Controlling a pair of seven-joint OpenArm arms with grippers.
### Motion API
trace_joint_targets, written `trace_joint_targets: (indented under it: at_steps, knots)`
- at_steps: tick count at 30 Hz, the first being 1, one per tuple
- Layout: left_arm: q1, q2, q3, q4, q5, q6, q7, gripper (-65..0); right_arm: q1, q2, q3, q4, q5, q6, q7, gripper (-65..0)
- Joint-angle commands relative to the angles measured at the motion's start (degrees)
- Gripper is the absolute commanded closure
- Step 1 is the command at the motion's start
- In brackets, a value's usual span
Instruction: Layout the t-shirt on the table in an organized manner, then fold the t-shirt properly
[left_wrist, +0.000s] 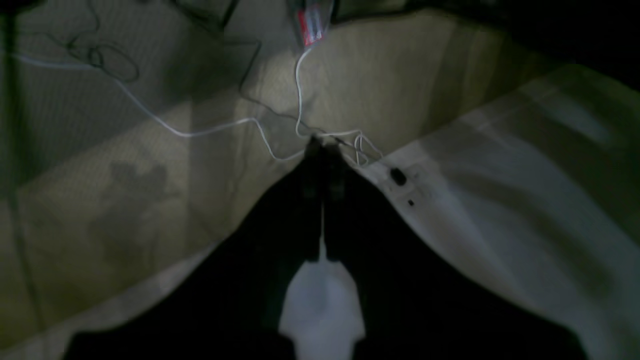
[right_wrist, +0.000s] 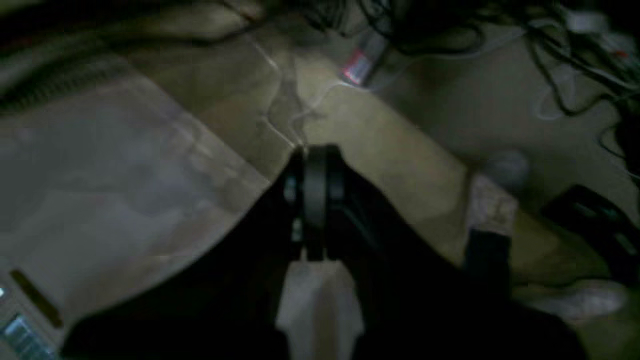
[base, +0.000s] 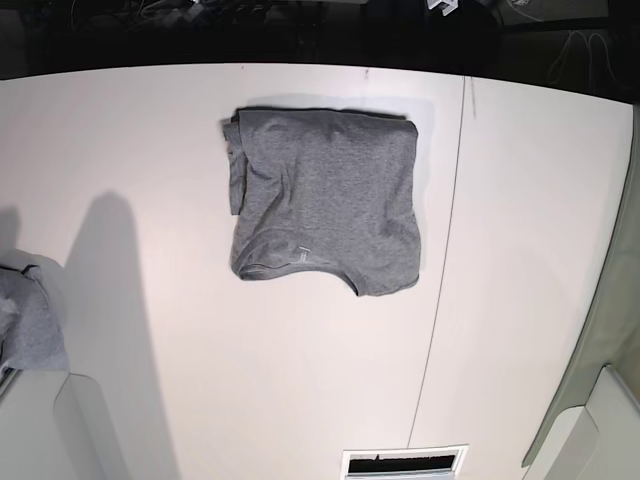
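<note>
shirt (base: 325, 200) folded on table (base: 150, 130) | light, limp, slips easily; take by a folded edge | left gripper (left_wrist: 322, 150) and right gripper (right_wrist: 315, 155) fingers together, empty

The base view looks straight down from high above the table (base: 520, 250), taking in its whole width. Each wrist view looks along its own dark fingers, close, past the table's edge toward the floor (left_wrist: 125, 165) and its cables (left_wrist: 300, 95). Both wrist views share that floor.
</note>
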Motion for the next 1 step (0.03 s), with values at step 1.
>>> trace_joint_targets:
  at_steps: [1]
  knots:
    - [0.0, -0.1, 0.2, -0.6, 0.4, -0.3, -0.7, -1.3, -0.4, 0.1, 0.2, 0.3, 0.2, 0.4, 0.0, 0.0]
